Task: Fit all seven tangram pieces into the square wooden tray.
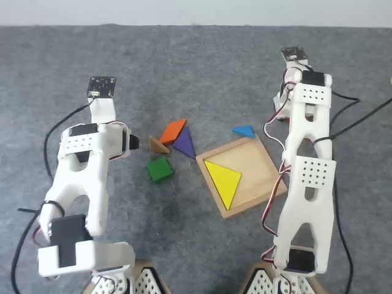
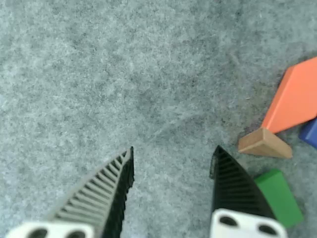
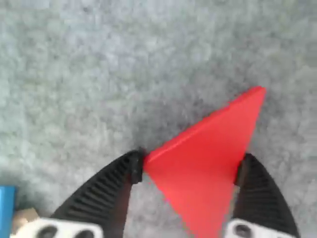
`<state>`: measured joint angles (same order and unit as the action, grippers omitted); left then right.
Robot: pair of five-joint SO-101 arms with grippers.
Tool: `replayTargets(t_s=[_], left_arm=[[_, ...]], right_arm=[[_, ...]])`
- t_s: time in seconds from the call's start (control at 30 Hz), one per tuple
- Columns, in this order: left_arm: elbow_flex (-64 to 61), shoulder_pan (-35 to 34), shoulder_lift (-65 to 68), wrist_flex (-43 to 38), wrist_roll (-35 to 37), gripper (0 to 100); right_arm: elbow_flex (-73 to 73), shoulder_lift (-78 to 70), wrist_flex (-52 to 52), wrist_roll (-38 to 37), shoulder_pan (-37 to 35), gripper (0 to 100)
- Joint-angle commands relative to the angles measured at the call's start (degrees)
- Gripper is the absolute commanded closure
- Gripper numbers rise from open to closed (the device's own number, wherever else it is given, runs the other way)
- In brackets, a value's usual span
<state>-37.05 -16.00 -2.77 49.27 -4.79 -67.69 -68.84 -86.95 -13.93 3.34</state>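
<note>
Grey felt [image 1: 202,67] covers the table. High view: we note the wooden tray [image 1: 257,162] lying cornerwise between the two arms, nearer the right arm [image 1: 309,153], with the yellow triangle [image 1: 223,182] flat inside it. The blue triangle [image 1: 244,130] lies on the felt just beyond the tray's far corner. The orange parallelogram [image 1: 173,131], purple triangle [image 1: 184,143] and tan triangle [image 1: 158,145] cluster close together beside the left arm [image 1: 79,177], the green square [image 1: 160,169] near them.

Left wrist view: the left gripper [image 2: 174,148] is spread wide over bare felt, holding nothing. The tan triangle [image 2: 264,144] touches a corner of the orange parallelogram [image 2: 297,96]; the green square [image 2: 279,196] lies apart.

Right wrist view: the right gripper [image 3: 192,161] is closing on the red triangle [image 3: 208,178], one finger at each side, on the felt.
</note>
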Motion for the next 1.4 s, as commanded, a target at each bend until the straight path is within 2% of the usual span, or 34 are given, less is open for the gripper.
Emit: replayTargets(t_s=[0.0,0.23,0.53,0.87,1.07,1.23,1.37], left_arm=[[0.3,-0.4,-0.2,-0.9,0.1,75],[0.3,-0.4,-0.2,-0.9,0.1,75],[0.3,-0.4,-0.2,-0.9,0.1,75],[0.3,-0.4,-0.2,-0.9,0.1,75],[0.4,-0.2,-0.2,-1.0,0.1,75],[0.5,-0.2,-0.2,-1.0,0.1,75],[0.4,-0.4,-0.2,-1.0,0.1,75]], right_arm=[[-1.2,-0.3,-0.8,-0.4,0.7,87.5],[-1.4,0.2,-3.5,-0.6,1.5,88.5],[-12.5,0.1,-15.7,-0.8,1.1,88.5],[-13.4,1.6,-16.3,-2.1,1.1,88.5],[2.5,14.1,-16.3,-2.0,0.0,88.3],[20.2,29.8,-16.0,-2.3,-3.7,86.0],[28.6,39.3,-15.9,-4.9,-7.6,86.2]])
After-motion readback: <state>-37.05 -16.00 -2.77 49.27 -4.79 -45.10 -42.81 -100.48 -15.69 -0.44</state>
